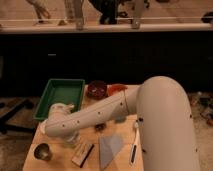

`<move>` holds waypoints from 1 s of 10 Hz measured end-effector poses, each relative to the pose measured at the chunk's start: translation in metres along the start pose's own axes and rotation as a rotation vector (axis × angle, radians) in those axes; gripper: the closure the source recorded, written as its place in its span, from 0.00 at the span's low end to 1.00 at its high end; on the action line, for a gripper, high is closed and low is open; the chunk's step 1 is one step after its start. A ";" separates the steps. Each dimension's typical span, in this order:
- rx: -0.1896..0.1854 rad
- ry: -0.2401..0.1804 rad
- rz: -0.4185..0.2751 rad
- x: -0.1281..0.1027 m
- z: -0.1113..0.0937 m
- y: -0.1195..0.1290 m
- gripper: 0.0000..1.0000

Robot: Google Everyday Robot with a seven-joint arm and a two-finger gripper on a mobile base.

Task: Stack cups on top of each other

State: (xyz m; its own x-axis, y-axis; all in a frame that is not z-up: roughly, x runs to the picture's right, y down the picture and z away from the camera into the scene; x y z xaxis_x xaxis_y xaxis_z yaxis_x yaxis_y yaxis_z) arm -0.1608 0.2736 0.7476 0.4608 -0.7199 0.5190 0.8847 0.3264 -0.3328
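In the camera view, a pale wooden table (55,160) stands in front of a dark counter. The robot's thick white arm (100,116) reaches from the right across the table to its left side and ends in a rounded bend near the left edge.

The gripper (71,139) hangs under that bend, low over the table, just in front of the green tray (61,92). The arm hides most of it, and it is closed, but I cannot tell whether it has hold of anything.

The silver cup (42,151) stands upright and alone at the table's front left corner, near the gripper but apart from it. A pale rounded shape at the tray's front edge, right above the arm's bend, is part of the arm itself. The two cups are not stacked.

Behind the arm, the dark brown bowl (97,89) stands right of the tray, with the orange bowl (116,89) just beside it. In front of the arm lie a small brown block (82,154), a grey cloth (111,149) and a white utensil (134,142), side by side from left to right.
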 end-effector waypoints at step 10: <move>0.097 0.089 -0.053 -0.013 -0.057 -0.002 1.00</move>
State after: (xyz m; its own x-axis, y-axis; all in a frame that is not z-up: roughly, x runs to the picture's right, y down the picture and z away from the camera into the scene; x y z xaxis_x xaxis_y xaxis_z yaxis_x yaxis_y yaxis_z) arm -0.1723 0.2471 0.6965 0.4093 -0.7879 0.4601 0.9122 0.3413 -0.2268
